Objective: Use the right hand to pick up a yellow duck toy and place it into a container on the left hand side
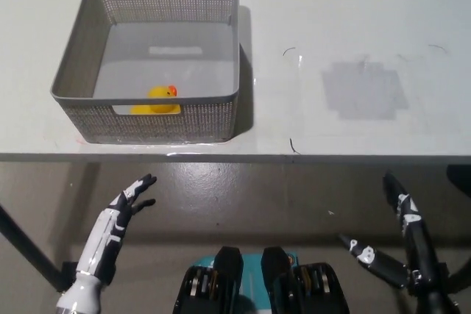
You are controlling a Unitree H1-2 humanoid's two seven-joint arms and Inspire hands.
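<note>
Duck: the small yellow rubber duck toy (156, 98) sits inside the grey perforated plastic basket (81, 68), at ten o'clock from the empty, spread black right hand (401, 244); white left hand (121, 215) nearer, released.

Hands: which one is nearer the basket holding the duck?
The white left hand, low left below the basket; the black right hand is far right.

Left hand (121, 215) and right hand (401, 244) low, empty, spread.
</note>
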